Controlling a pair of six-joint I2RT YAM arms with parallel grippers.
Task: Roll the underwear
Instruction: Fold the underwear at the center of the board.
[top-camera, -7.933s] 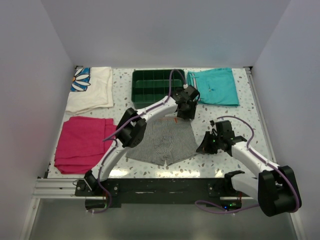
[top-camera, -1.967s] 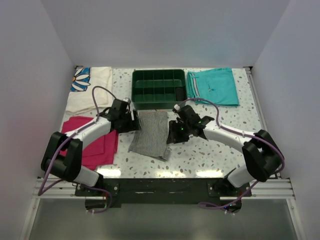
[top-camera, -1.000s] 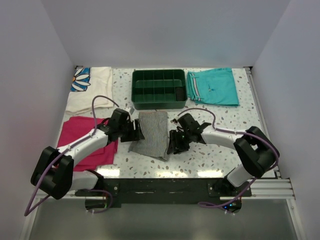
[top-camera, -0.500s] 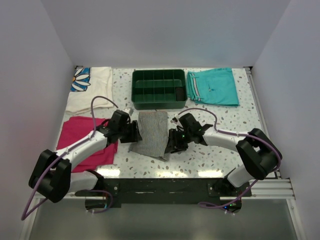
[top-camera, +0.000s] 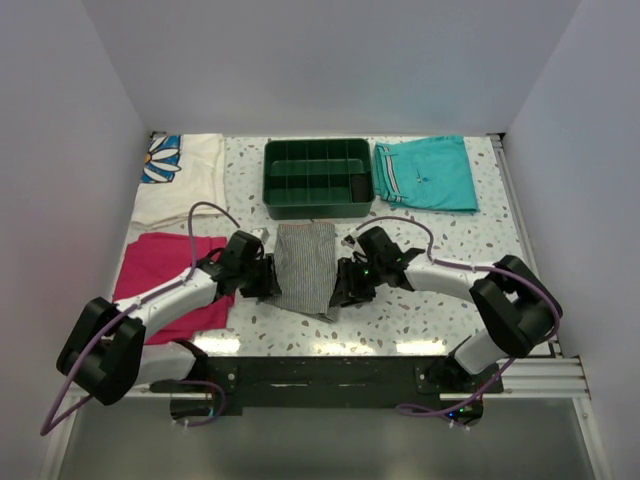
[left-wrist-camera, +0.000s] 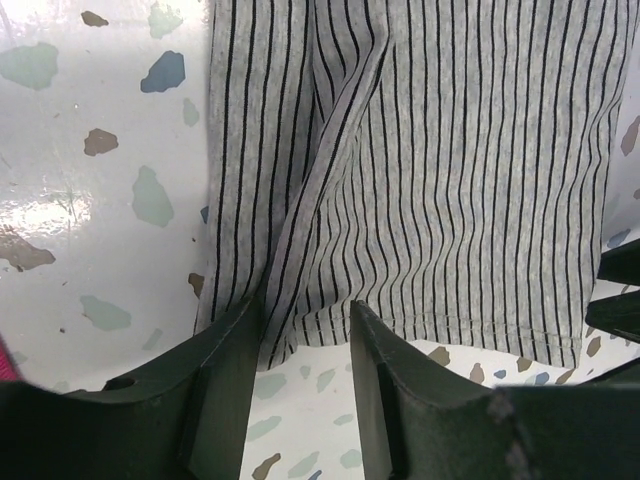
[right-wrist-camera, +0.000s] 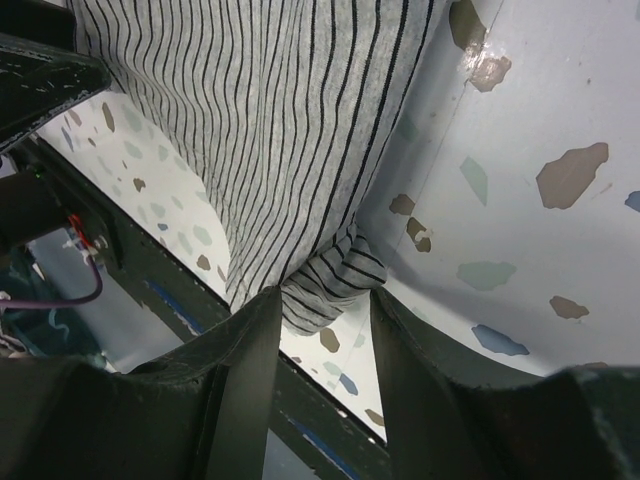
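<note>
Both end effectors nearer underwear (top-camera: 306, 266) near corners, cloth unmoved

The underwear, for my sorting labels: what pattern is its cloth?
Grey underwear with fine dark stripes, clearest in the left wrist view.

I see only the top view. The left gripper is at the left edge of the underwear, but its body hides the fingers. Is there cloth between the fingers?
Observer: Yes. In the left wrist view the near hem of the underwear lies between the fingers of the left gripper. The jaws stand apart, not clamped.
Operator: Is the cloth flat there?
Observer: No. A raised crease runs slanted from the hem, near the fingers, into the cloth.
Operator: And the right side?
Observer: The right wrist view shows a bunched corner filling the gap of the right gripper. It looks pinched.
</note>
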